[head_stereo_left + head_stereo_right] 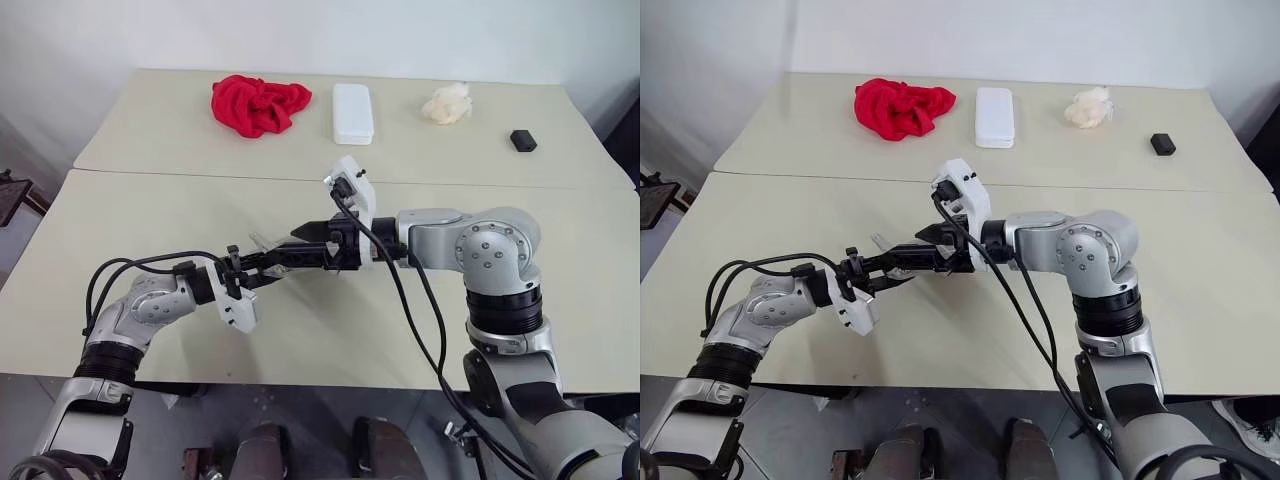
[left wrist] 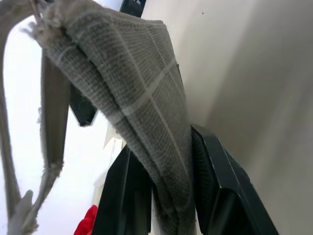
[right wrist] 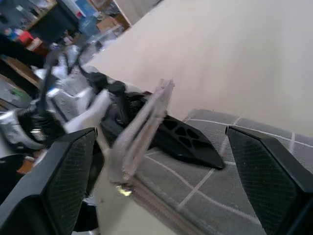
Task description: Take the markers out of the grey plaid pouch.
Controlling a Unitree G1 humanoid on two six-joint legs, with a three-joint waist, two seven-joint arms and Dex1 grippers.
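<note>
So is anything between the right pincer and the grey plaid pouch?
Nothing visible. The left pincer holds the grey plaid pouch up over the table, and the right pincer is open right at it, fingers on either side.

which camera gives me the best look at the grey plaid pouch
The left wrist view: the grey plaid pouch hangs close up, pinched between the left gripper fingers. The right wrist view shows its gridded fabric between the open right gripper fingers. In the eye views the grippers mostly hide it.
</note>
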